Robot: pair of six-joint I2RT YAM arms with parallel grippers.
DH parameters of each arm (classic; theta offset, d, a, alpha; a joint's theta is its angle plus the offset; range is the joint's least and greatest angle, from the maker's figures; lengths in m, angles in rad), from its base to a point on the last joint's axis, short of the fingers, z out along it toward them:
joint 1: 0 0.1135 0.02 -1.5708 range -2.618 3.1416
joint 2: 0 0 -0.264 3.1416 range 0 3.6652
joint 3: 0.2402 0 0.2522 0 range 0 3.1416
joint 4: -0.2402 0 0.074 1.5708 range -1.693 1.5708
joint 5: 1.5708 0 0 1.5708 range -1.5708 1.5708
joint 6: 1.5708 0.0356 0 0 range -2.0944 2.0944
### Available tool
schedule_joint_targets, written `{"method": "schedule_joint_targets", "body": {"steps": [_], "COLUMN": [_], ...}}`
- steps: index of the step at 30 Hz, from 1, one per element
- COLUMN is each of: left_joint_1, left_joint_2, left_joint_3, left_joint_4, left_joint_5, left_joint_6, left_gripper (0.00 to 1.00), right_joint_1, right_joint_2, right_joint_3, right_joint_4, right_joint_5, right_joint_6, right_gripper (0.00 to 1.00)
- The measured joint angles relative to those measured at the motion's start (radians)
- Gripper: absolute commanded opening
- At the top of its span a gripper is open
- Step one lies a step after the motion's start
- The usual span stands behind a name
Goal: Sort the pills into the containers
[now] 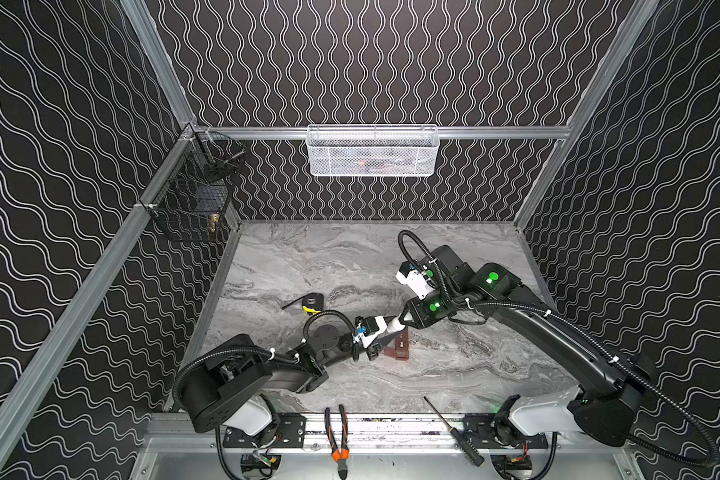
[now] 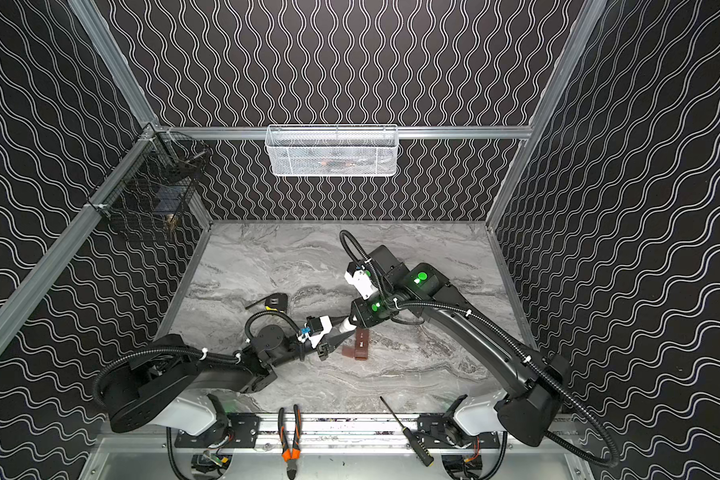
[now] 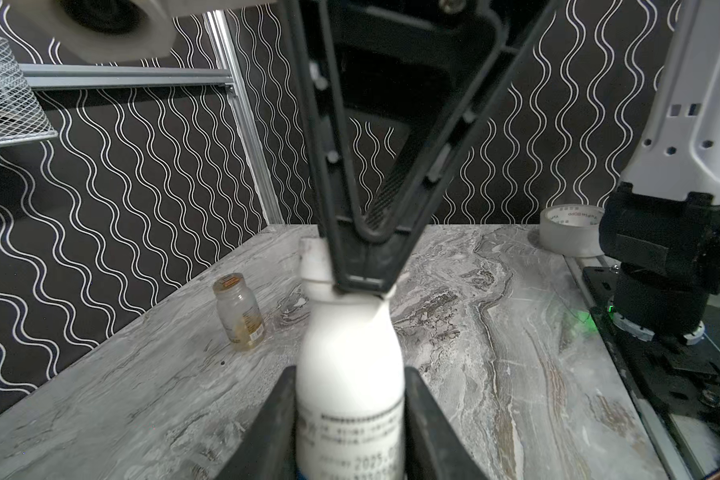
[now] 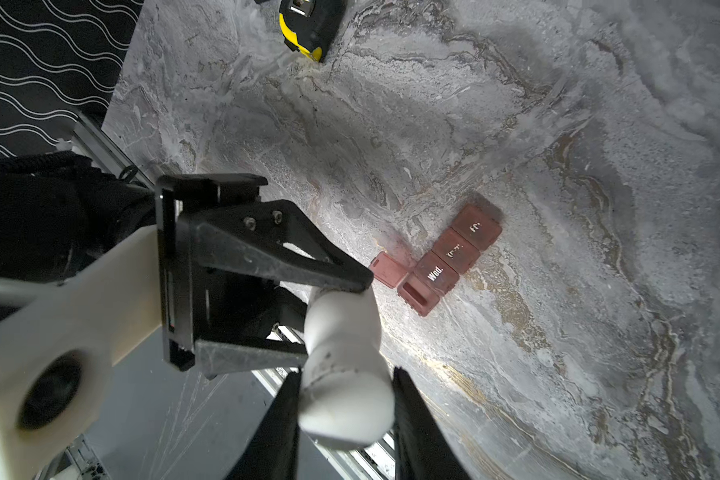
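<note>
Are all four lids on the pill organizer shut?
No: in the right wrist view the end compartment beside Wed. stands open, its lid folded out flat.

One white bottle (image 3: 350, 374), four containers (image 4: 454, 251) — three shut, one open — one tape measure (image 4: 304, 25), one pair of pliers (image 1: 336, 436), one screwdriver (image 1: 454, 430), one jar (image 3: 240, 311), one tape roll (image 3: 570, 230).

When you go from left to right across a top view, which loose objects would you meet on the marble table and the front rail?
In order: tape measure → pliers → containers → screwdriver.
</note>
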Motion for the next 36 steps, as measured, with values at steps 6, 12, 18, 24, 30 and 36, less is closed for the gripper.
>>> {"method": "schedule_joint_targets", "body": {"steps": [6,12,18,24,30,36], "left_joint_1": [0.0,-0.001,-0.001,-0.001,-0.001,-0.001], "left_joint_2": [0.003,-0.002,0.005,0.017,0.02,0.028], "left_joint_3": [-0.005,-0.007,-0.008,-0.013,-0.016,-0.016], "left_joint_4": [0.015,0.006,0.013,0.037,0.038,0.041], "left_joint_5": [0.003,0.011,0.014,0.014,0.014,0.014], "left_joint_6": [-0.003,-0.003,-0.003,-0.007,-0.008,-0.008], "left_gripper": [0.0,0.0,0.0,0.0,0.0,0.0], "right_joint_1": [0.004,0.005,0.005,0.006,0.005,0.005], "right_joint_2": [-0.002,-0.009,-0.008,-0.008,-0.009,-0.01], "right_joint_3": [0.002,-0.012,-0.011,-0.011,-0.019,-0.024], "right_joint_4": [-0.005,-0.003,0.0,0.0,0.005,0.011], "right_joint_5": [0.001,-0.006,-0.008,-0.008,-0.008,-0.008], "right_joint_6": [-0.033,-0.058,-0.069,-0.073,-0.076,-0.076], "right_gripper": [0.39,0.4,0.38,0.38,0.4,0.45]}}
